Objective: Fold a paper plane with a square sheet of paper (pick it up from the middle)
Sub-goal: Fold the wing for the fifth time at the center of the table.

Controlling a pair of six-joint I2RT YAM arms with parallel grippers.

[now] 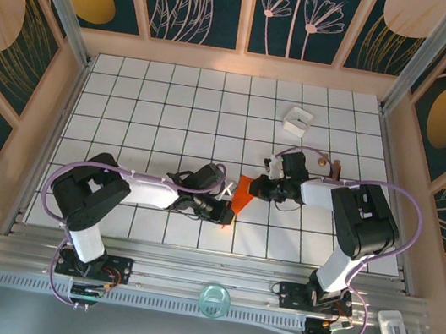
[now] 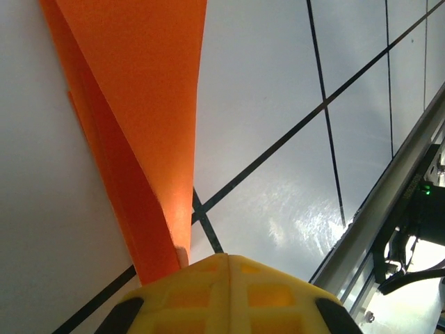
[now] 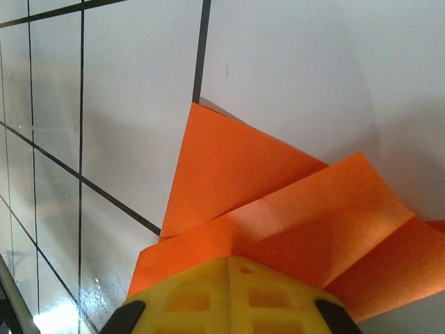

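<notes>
The square sheet of paper is bright orange-red and creased into a narrow pointed shape, a partly folded paper plane. It stands up off the tiles between my two grippers at mid-table. My right gripper is shut on its upper right part. In the right wrist view the folded layers run together into the seam of the shut yellow fingers. My left gripper is shut low over the table at the paper's near tip. In the left wrist view the narrow end slips behind the left finger, beside the closed seam.
A small white box lies on the tiles behind the right arm, and a small brown object stands just behind that arm. The metal rail runs along the near edge. The side walls close in left and right.
</notes>
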